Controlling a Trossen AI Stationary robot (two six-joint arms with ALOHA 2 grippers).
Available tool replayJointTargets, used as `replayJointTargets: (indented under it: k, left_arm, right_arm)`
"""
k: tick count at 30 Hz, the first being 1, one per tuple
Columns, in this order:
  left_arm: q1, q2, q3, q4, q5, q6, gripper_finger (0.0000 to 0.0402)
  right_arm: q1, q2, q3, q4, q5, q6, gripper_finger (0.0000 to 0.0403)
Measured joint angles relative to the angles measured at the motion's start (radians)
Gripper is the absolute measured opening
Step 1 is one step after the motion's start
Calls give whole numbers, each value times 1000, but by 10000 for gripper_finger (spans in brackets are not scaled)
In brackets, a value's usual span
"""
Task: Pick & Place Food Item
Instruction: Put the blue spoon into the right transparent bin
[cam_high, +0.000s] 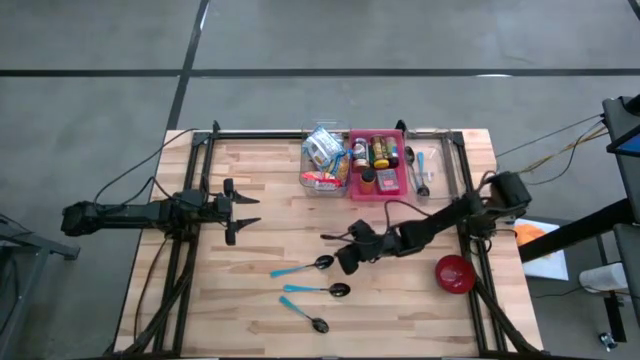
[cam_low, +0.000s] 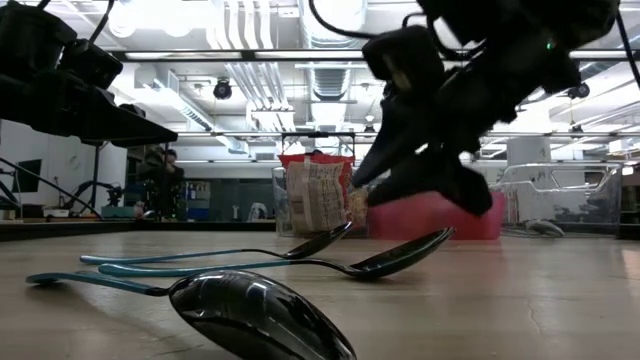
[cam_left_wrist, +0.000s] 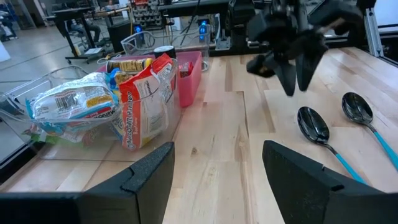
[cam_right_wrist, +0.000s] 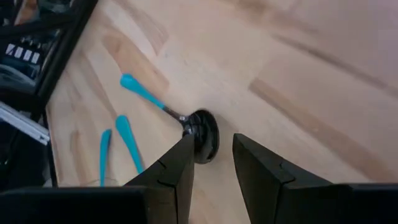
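Overhead, item one: right pincer (cam_high: 345, 262), fingers set narrow and holding nothing, poised just above the bowl of the nearest spoon (cam_high: 323, 263), whose blue handle runs away leftward. Two more spoons (cam_high: 338, 290) lie nearer the front edge, at an angle to each other. Left pincer (cam_high: 243, 211) waits well apart at the left side, fingers spread, nothing held. Clear bin (cam_high: 322, 170) at the far edge holds snack packets (cam_high: 322, 148), the likely food items; pink bin (cam_high: 379, 187) beside it holds jars (cam_high: 380, 152). Red bowl (cam_high: 455, 274) sits at right, contents unseen. The right arm is the nearer to the bins, which lie beyond its pincer toward the far edge.

Table-level: three spoons in the foreground on the surface (cam_low: 500, 300); packets and pink bin stand behind.

Left wrist: packets (cam_left_wrist: 143, 102) upright in the clear bin, pink bin next, right pincer (cam_left_wrist: 295, 81) hanging over the spoons.

Right wrist: narrow gap between fingers (cam_right_wrist: 180, 165) frames the spoon bowl (cam_right_wrist: 202, 134).
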Motion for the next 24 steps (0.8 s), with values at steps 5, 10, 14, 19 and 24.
replayJointTargets:
  k: [5,10,14,19,24]
  left_arm:
    - [0,0,0,0,0,0,244]
    - [0,0,0,0,0,0,244]
    - [0,0,0,0,0,-1,244]
    - [0,0,0,0,0,-1,244]
    - [0,2,0,0,0,-3,244]
  right_arm:
    - [0,70,6,44,-36,34,109]
    - [0,78,12,56,-39,31,109]
    - [0,78,12,67,-39,22,109]
    - [-1,102,13,72,-33,25,109]
    - [0,171,60,75,-27,23,109]
